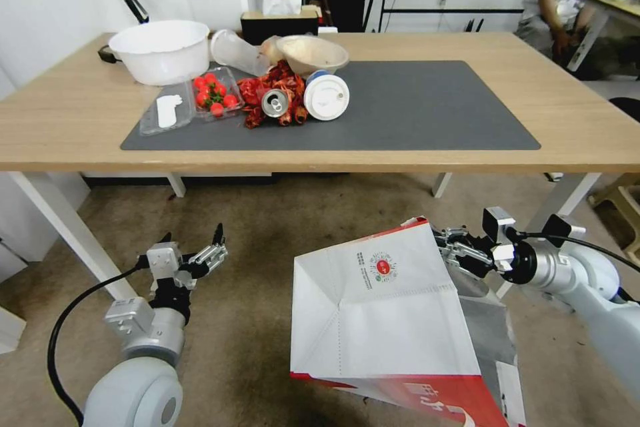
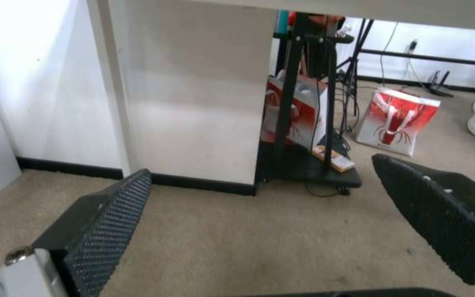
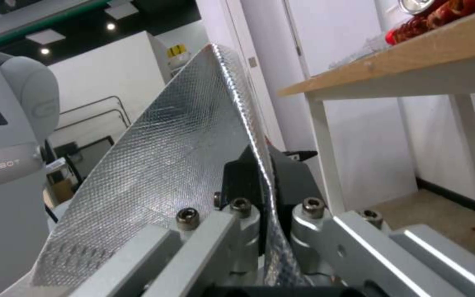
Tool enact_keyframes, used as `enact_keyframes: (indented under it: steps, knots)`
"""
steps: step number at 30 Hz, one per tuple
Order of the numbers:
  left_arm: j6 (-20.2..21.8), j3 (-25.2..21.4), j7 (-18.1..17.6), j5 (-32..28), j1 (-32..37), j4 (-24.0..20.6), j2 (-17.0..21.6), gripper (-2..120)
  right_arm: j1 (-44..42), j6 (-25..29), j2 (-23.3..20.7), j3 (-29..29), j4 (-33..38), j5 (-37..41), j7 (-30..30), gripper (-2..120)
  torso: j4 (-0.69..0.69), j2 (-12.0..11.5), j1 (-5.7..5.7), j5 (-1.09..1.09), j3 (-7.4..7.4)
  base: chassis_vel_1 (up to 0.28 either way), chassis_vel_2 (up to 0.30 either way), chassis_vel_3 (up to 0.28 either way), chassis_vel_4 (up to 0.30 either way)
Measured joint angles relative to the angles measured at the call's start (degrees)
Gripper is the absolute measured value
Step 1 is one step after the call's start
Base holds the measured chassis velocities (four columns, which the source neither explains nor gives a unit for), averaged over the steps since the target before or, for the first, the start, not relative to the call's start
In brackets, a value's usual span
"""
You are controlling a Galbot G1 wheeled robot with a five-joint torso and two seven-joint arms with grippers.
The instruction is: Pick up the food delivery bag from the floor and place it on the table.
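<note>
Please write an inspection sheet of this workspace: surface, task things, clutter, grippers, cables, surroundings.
Surface: table, light wood, with grey mat.
Job's things: delivery bag tilted, below table height, above the floor.
Clutter: white bowl, tomatoes, can, lidded cup, red scraps.
Grippers: right gripper clamps the bag's rim; left gripper open, holding nothing.
Cables: black cable on left arm.
Surroundings: another red bag on the floor; seated person.

The room was evenly and brightly lit, with soft shadow pooled on the floor (image 1: 267, 240) under the table (image 1: 80, 120). Straight table edges bowed toward the head view's borders. Ceiling spots glowed behind the bag's foil (image 3: 161, 165), which glinted along its rim. The nearest finger pads (image 2: 111, 222) beside the floor looked soft.
</note>
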Motion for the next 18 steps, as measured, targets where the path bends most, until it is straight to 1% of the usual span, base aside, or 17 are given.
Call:
enact_keyframes:
  steps: [3, 8, 11, 18]
  knots:
    - [0.00, 0.07, -0.10, 0.16, 0.13, -0.01, 0.02, 100, 0.02, -0.02, -0.11, 0.00, 0.03, 0.02, 0.05, 0, 0.00, 0.95, 0.35, 0.00, 0.58, 0.000, 0.000, 0.000, 0.000]
    - [-0.02, 0.08, -0.11, 0.25, 0.17, -0.03, -0.03, 100, 0.18, -0.03, -0.18, -0.01, 0.03, 0.02, 0.06, 0, 0.00, 1.77, 0.69, 0.00, 1.07, 0.000, 0.000, 0.000, 0.000]
    - [-0.03, 0.03, -0.09, 0.26, 0.20, -0.11, -0.04, 100, 0.33, -0.03, -0.15, -0.14, 0.00, 0.01, 0.06, 0, 0.00, 2.72, 1.01, 0.00, 1.70, 0.000, 0.000, 0.000, 0.000]
    - [-0.02, -0.05, -0.06, 0.28, 0.20, -0.29, 0.01, 100, 0.26, -0.10, -0.03, -0.17, -0.18, -0.22, -0.21, 0, 0.01, 4.05, 1.53, 0.00, 2.53, 0.000, 0.000, 0.000, 0.000]
